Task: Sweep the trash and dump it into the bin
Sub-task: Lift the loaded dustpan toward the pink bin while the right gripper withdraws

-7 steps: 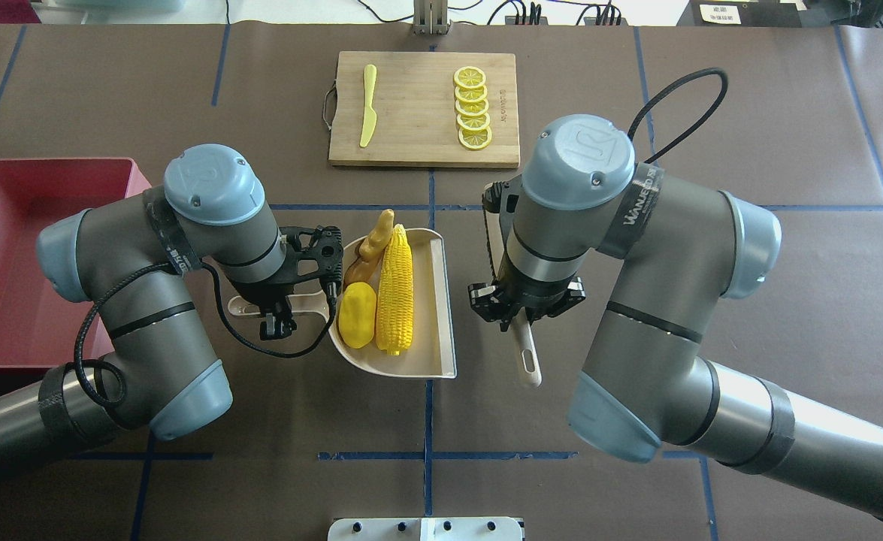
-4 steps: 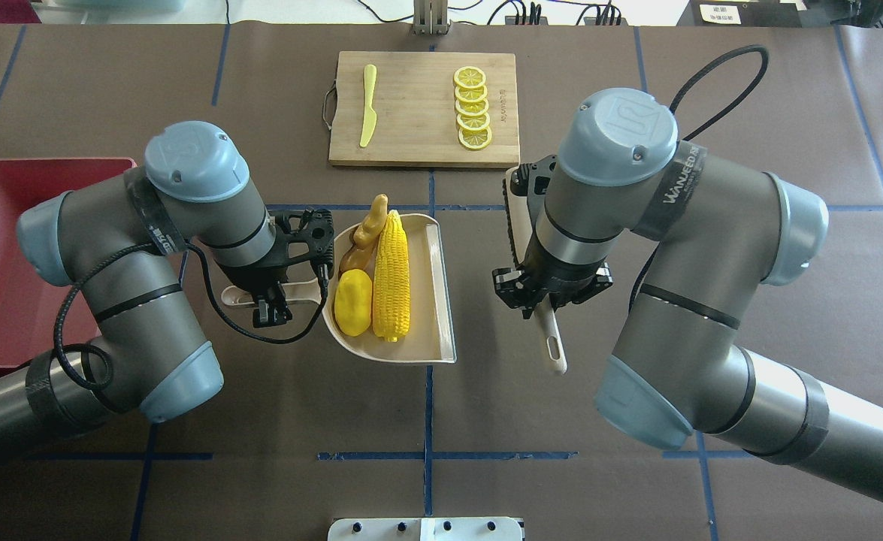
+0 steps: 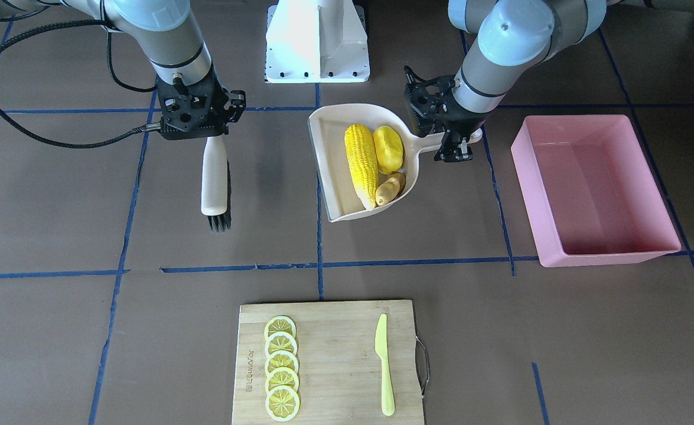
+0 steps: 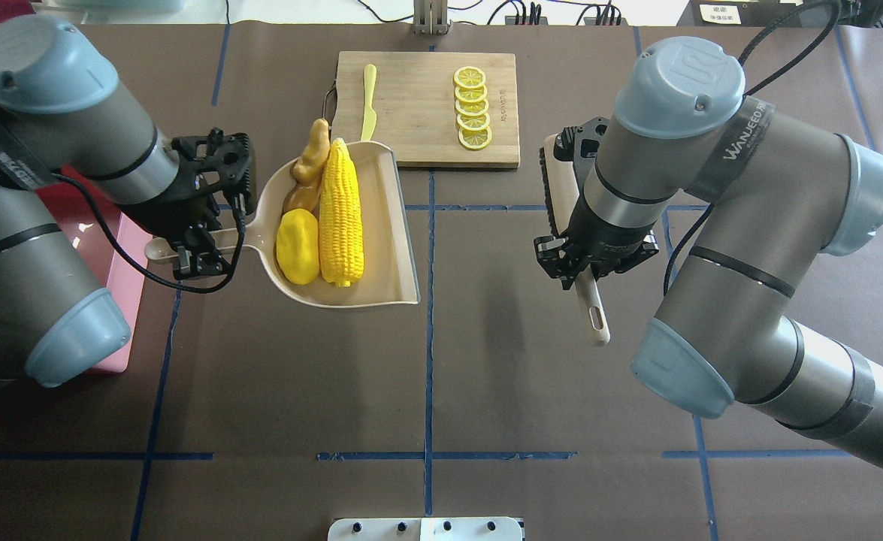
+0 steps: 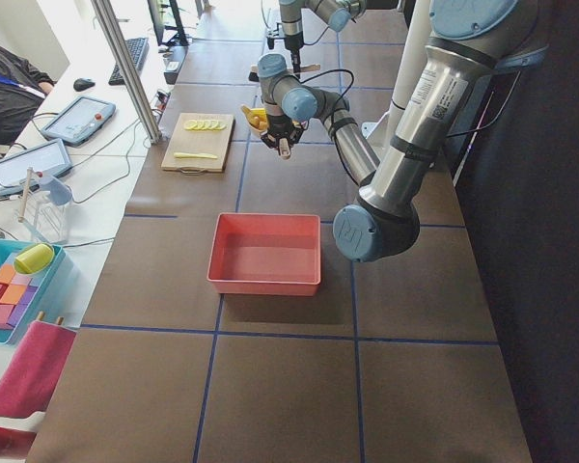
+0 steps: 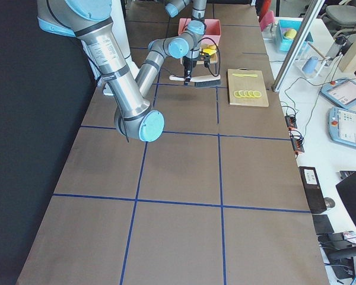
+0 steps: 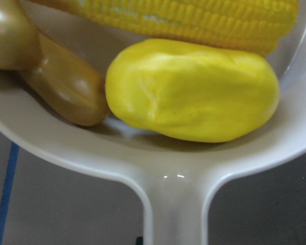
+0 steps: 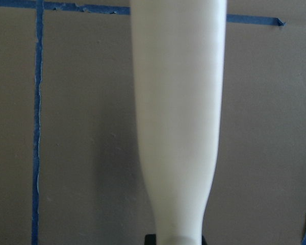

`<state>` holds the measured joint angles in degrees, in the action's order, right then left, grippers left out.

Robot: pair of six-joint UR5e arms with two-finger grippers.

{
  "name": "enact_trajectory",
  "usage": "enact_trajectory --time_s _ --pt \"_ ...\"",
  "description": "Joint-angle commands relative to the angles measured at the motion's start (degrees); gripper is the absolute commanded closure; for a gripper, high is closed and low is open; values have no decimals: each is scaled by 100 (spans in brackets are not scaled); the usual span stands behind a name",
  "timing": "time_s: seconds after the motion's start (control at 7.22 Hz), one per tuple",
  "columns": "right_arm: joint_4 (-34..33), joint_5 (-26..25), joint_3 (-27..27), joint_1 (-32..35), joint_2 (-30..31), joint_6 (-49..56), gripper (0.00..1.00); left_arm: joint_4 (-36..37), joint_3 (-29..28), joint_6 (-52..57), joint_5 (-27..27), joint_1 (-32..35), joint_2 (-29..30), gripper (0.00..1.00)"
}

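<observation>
My left gripper [image 4: 197, 244] is shut on the handle of the cream dustpan [image 4: 385, 225] and holds it above the table, right of the pink bin [image 4: 119, 315], which my left arm mostly hides. The corn cob [image 4: 340, 214], the yellow potato-like lump [image 4: 297, 246] and the tan ginger root [image 4: 309, 169] lie in the pan. The front view shows the open bin [image 3: 606, 258] beside the pan [image 3: 332, 153]. My right gripper [image 4: 580, 274] is shut on the white handle of a brush [image 3: 215, 177], held off to the right.
A wooden cutting board [image 4: 426, 146] at the far centre carries lemon slices [image 4: 473, 109] and a lime-green knife [image 4: 368, 101]; the raised pan overlaps its near left corner in the overhead view. The robot base [image 3: 317, 41] stands at the near edge.
My left arm has lifted the loaded dustpan and carried it left toward the bin. My right arm has moved right and away with the brush.
</observation>
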<state>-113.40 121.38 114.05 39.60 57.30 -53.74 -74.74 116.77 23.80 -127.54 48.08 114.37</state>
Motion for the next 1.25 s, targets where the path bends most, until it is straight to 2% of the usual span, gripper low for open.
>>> enact_trajectory --time_s 0.0,0.42,0.83,0.97,1.11 --pt "-155 0 21 169 0 143 100 223 389 237 -402 752 -422 100" --pt "-165 0 21 293 9 198 100 214 399 793 -1394 2210 -1143 100" --pt "-165 0 21 398 9 206 100 179 390 1107 -1441 2741 -1899 100" --pt "-165 0 125 555 122 380 100 196 373 1492 -1441 2942 -2144 100" --pt "-199 9 414 731 524 817 100 162 364 1618 -1441 3101 -2321 100"
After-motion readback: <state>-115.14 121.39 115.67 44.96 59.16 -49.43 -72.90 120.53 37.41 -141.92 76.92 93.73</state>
